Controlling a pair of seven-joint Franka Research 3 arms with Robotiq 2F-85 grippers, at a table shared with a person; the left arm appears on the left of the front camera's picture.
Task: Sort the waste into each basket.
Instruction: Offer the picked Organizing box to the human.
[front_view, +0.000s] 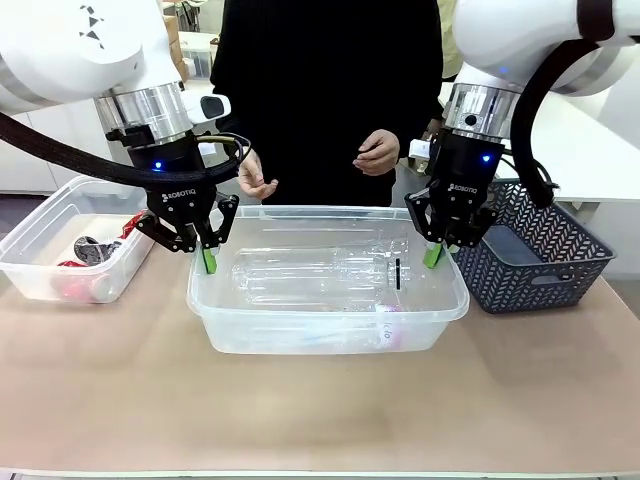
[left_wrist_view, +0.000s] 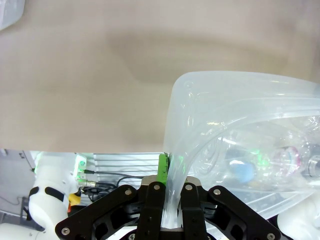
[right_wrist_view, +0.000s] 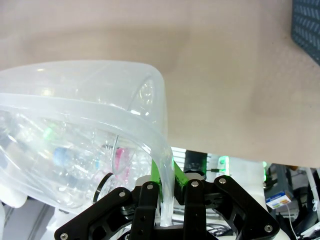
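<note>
**2 claws clamp the middle tub by its rim**

At the far left of the desk (front_view: 320, 400) sits a clear plastic tub (front_view: 40, 235) with crushed red and dark cans (front_view: 88, 262) lying in its bottom. It rests flat on the desk, apart from both arms.

Just to its right, the left claw (front_view: 208, 262) points down at the left end of the middle clear tub (front_view: 325, 320). Its green-padded fingers are clenched on the rolled rim there; the left wrist view shows the thin clear wall (left_wrist_view: 172, 170) pinched between the 2 black fingers (left_wrist_view: 155, 210), with a green pad against its outer side.

The middle tub holds clear plastic bottles (front_view: 310, 275) lying on their sides, one with a pink-purple label (front_view: 392, 325) near the right front. In the left wrist view a blue cap (left_wrist_view: 243, 172) shows through the wall.

Behind the tub stands a person in black, both hands (front_view: 377, 153) held loosely at waist level, touching nothing.

The right claw (front_view: 435, 255) is clenched on the right end of the same tub's rim; the right wrist view shows the rim (right_wrist_view: 162, 165) squeezed between its fingers (right_wrist_view: 192, 210), bottles (right_wrist_view: 65, 165) visible inside.

At the far right a dark grey mesh basket (front_view: 540, 260) stands just beside the tub.
</note>
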